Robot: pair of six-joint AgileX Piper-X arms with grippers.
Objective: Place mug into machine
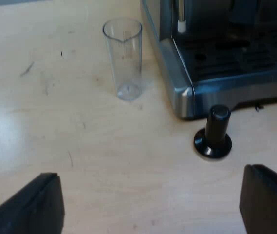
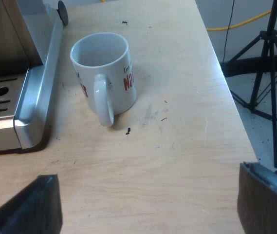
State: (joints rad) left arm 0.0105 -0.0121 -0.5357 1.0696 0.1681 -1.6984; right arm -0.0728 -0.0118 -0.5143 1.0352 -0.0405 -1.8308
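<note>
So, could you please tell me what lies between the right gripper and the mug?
In the right wrist view, only bare table with a few dark specks lies between the open right gripper and the mug.

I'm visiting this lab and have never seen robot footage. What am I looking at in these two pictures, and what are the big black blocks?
Each picture comes from a camera riding on one of the robot's two arms. The black blocks are that arm's claw fingers. The left claw is open and empty above a table holding a clear measuring glass and a black-knobbed tamper beside an espresso machine. The right claw, also open and empty, faces a white mug standing on the table near the machine.
</note>
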